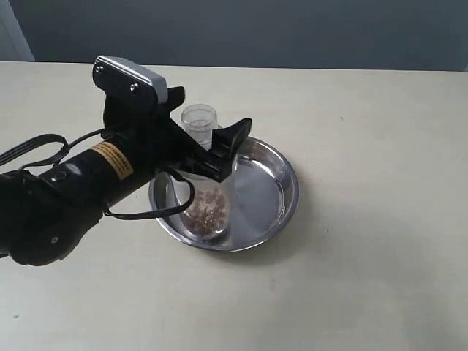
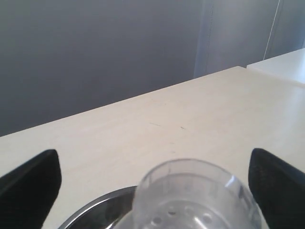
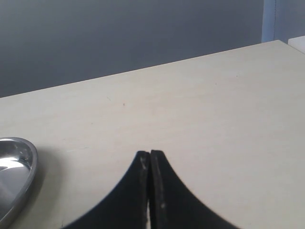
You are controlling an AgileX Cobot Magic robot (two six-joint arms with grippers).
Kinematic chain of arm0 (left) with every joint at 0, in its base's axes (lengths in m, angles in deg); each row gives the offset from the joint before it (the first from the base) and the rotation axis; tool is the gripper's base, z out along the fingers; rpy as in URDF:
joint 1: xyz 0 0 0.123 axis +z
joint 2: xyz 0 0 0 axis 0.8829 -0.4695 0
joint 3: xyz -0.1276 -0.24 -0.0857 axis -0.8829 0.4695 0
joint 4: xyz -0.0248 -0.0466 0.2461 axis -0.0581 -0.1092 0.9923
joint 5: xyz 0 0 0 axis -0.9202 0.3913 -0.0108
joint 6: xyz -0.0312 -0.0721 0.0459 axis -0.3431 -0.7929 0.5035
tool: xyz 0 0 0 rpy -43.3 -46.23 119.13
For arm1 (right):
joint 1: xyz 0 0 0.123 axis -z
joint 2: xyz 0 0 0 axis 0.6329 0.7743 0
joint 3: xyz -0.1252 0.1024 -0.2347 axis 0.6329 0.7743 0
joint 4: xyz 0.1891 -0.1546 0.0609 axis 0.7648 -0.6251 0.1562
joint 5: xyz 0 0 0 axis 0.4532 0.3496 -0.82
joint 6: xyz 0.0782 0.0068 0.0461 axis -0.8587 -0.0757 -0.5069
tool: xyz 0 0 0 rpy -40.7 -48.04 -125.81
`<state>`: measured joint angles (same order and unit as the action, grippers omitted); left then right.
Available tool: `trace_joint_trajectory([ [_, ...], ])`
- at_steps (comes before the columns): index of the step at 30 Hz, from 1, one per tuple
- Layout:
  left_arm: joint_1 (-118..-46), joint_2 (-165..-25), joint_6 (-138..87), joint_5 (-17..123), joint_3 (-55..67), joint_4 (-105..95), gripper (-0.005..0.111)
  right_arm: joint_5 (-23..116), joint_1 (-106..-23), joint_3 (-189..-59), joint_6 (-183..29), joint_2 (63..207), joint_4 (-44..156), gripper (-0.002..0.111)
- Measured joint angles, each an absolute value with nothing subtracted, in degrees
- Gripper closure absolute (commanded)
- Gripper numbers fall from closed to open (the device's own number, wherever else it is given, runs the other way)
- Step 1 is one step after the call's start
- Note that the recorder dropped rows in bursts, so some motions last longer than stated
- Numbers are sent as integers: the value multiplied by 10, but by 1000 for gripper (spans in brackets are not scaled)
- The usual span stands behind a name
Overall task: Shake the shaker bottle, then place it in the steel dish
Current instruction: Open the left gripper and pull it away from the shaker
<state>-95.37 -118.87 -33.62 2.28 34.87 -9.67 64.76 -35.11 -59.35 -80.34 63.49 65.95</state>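
Note:
The shaker bottle (image 1: 207, 197) stands upright inside the steel dish (image 1: 272, 191), toward its left side, with brown granules at its base. My left gripper (image 1: 212, 115) is open around the bottle's upper part, one black finger on each side. In the left wrist view the bottle's clear cap (image 2: 195, 198) fills the space between the wide-spread fingers (image 2: 33, 183) of the left gripper (image 2: 153, 162); one finger is well clear of it, the other close. My right gripper (image 3: 150, 155) is shut on nothing above bare table and does not appear in the exterior view.
The dish's rim (image 3: 21, 164) shows at the edge of the right wrist view and under the bottle (image 2: 95, 210) in the left wrist view. A black cable (image 1: 33, 150) loops beside the left arm. A beige tabletop surrounds the dish, with a grey wall behind.

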Motion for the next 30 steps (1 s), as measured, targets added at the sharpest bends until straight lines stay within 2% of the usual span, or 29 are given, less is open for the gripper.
trace_joint_trajectory([
  [8, -954, -1172, -329, 30, 349, -97, 2, 648, -351, -593, -803, 635, 659, 109],
  [13, -953, -1133, -320, 43, 349, -97, 8, 648, -351, -593, -803, 635, 659, 109],
  [16, -952, -1097, -306, 69, 349, -103, 23, 648, -351, -593, -803, 635, 659, 109],
  [18, -952, -1066, -286, 97, 349, -121, 42, 648, -351, -593, -803, 635, 659, 109],
  [24, -952, -966, -250, 222, 349, -166, 107, 648, -351, -593, -803, 635, 659, 109],
  [30, -952, -871, -162, 343, 350, -200, 106, 648, -351, -593, -803, 635, 659, 109],
])
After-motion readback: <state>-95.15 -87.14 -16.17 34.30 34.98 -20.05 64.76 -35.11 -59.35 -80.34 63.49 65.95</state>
